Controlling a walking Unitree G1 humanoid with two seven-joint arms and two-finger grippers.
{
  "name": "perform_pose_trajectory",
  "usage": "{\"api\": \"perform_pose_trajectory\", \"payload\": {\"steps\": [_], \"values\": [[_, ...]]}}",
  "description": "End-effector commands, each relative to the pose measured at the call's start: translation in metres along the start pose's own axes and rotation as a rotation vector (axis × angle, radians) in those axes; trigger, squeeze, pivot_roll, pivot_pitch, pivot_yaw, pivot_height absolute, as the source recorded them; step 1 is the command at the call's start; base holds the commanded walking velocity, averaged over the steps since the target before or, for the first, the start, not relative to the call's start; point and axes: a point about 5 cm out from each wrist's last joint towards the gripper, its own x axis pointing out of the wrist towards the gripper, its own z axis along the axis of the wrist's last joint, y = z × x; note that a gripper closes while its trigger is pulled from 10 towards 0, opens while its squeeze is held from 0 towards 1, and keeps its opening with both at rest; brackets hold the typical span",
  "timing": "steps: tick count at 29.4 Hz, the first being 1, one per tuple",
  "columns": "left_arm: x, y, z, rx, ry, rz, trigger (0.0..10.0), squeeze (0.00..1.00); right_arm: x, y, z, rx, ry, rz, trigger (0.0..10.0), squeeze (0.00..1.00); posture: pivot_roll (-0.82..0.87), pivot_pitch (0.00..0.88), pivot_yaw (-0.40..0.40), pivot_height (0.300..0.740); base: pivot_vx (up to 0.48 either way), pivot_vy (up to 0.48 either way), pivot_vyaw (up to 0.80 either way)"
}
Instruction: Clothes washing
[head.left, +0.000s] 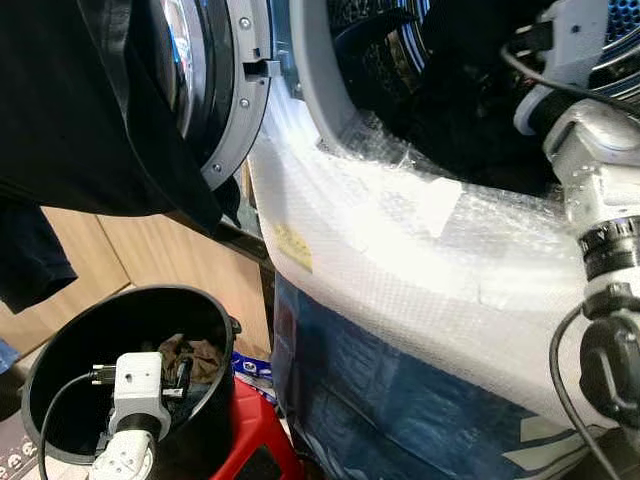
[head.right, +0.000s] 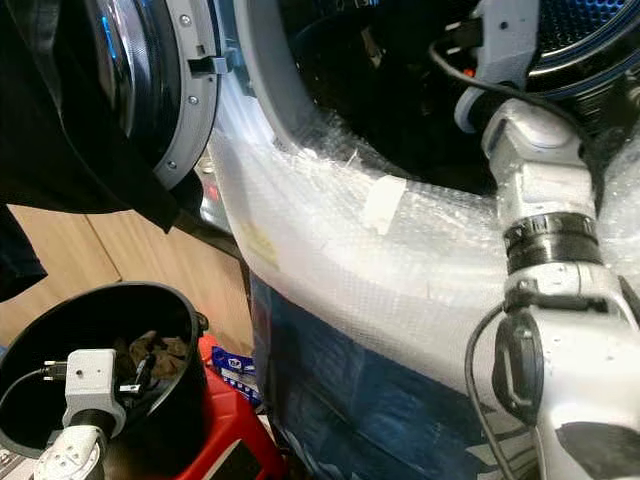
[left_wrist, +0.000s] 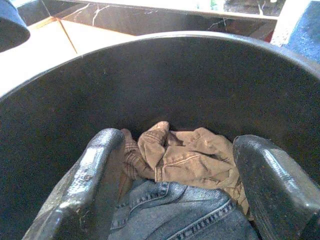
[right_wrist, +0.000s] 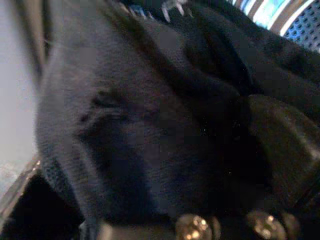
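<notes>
The left end effector (left_wrist: 175, 200) is held released inside the black bucket (head.left: 60, 370) at the lower left, its fingers (left_wrist: 85, 185) spread over a tan garment (left_wrist: 190, 155) and jeans (left_wrist: 175, 210). The right end effector (right_wrist: 210, 165) is buried in dark clothing (right_wrist: 130, 110) inside the washer drum (head.left: 400, 60) at the upper right; whether it is clenched cannot be told. The washer front is covered in bubble wrap (head.left: 420, 250).

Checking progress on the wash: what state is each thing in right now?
Washer door: open.
Drum: holds dark clothes.
Bucket: upright, with brown cloth and jeans in it.
Left gripper: open, over the bucket's clothes.
Right gripper: against dark garment in the drum.
</notes>
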Motion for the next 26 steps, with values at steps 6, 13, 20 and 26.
{"api": "perform_pose_trajectory", "payload": {"steps": [6,13,20,26], "values": [[-0.002,0.002,0.003,0.002,-0.003,0.002,10.0,0.0,-0.025,-0.008,-0.009,-0.132,0.057,-0.022,10.0,1.0,0.16,0.035,0.054,0.74,0.0,0.0,0.0],[-0.002,0.0,0.003,0.005,0.001,-0.009,10.0,0.0,-0.052,-0.011,-0.004,-0.129,0.04,-0.076,10.0,1.0,0.15,0.042,0.06,0.74,0.0,0.0,0.0],[-0.002,-0.001,0.003,0.006,0.003,-0.017,10.0,0.0,-0.065,-0.018,0.008,-0.107,0.006,-0.139,10.0,1.0,0.15,0.04,0.059,0.74,0.0,0.0,0.0],[-0.003,-0.001,0.002,0.007,0.003,-0.021,10.0,0.0,-0.072,-0.01,0.017,-0.067,-0.039,-0.118,10.0,1.0,0.15,0.035,0.06,0.74,0.0,0.0,0.0]]}}
